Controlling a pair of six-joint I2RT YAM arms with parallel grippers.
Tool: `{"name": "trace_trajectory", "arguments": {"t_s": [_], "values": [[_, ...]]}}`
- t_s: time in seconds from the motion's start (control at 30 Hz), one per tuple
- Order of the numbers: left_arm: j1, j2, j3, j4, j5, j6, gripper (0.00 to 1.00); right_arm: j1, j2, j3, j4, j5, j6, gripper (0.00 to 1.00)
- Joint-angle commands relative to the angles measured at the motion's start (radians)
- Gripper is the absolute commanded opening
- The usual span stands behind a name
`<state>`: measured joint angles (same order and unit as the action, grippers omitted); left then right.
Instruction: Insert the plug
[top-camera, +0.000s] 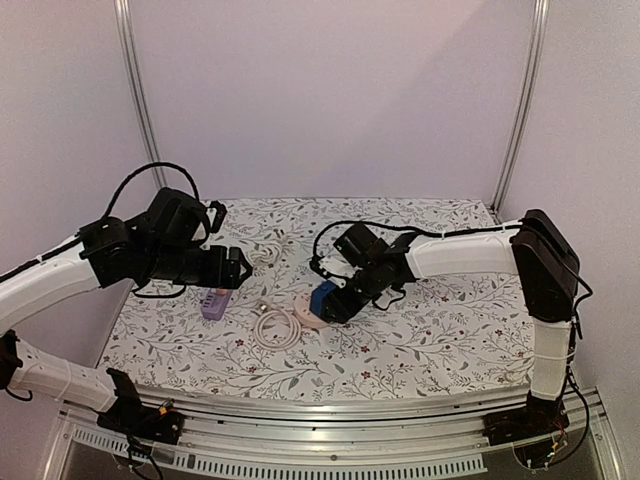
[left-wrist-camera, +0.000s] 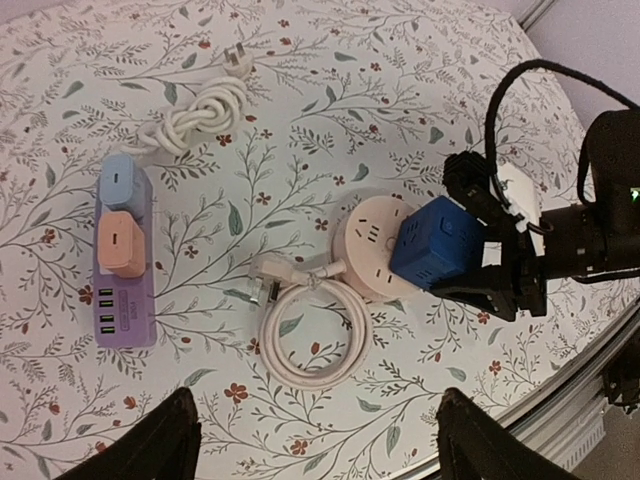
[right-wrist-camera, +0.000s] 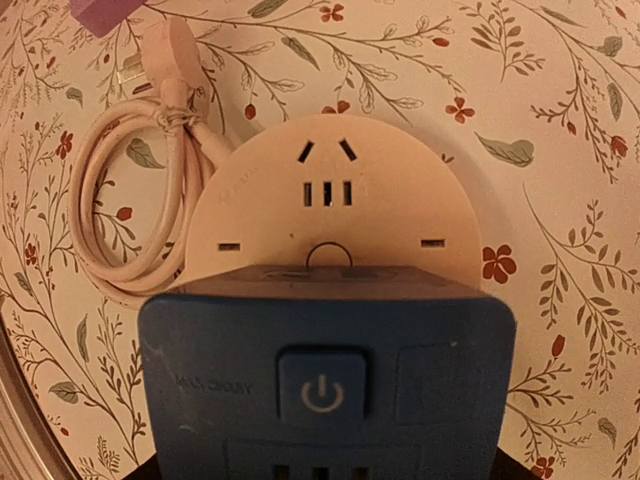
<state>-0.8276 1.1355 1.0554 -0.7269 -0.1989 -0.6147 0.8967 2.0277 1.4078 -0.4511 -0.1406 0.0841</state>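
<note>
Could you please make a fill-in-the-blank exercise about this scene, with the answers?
The right gripper holds a ____ cube. The pink socket hub by the cube is ____ in shape. The purple power strip carries ____ adapters.
Missing words: blue, round, two.

Matt blue plastic cube adapter (right-wrist-camera: 325, 385); smooth pink plastic round socket (right-wrist-camera: 330, 205); cloth table cover (left-wrist-camera: 330, 120).

left arm reaches in from the left side, the left gripper (top-camera: 238, 268) hovering with fingers (left-wrist-camera: 165, 445) spread wide. right arm folds down toward the centre, the right gripper (top-camera: 335, 299) clamped on a blue cube (left-wrist-camera: 435, 243).
</note>
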Motion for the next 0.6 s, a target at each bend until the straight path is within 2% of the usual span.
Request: {"name": "trace_trajectory", "arguments": {"t_s": [0.0,0.37,0.43,0.5,0.57], "values": [[-0.013,0.026,0.000,0.005,-0.002,0.001,0.81,0.003,0.089,-0.094,-0.395,0.044,0.094,0.00],[-0.013,0.071,0.016,0.057,0.022,0.013,0.81,0.004,-0.027,0.051,-0.357,0.098,0.044,0.47],[-0.013,0.077,0.026,0.058,0.023,0.016,0.81,0.003,-0.045,0.080,-0.353,0.092,0.043,0.53],[-0.013,0.082,0.033,0.059,0.025,0.017,0.81,0.004,-0.060,0.096,-0.341,0.074,0.049,0.66],[-0.014,0.085,0.037,0.060,0.026,0.019,0.81,0.004,-0.078,0.104,-0.323,0.055,0.054,0.72]]}}
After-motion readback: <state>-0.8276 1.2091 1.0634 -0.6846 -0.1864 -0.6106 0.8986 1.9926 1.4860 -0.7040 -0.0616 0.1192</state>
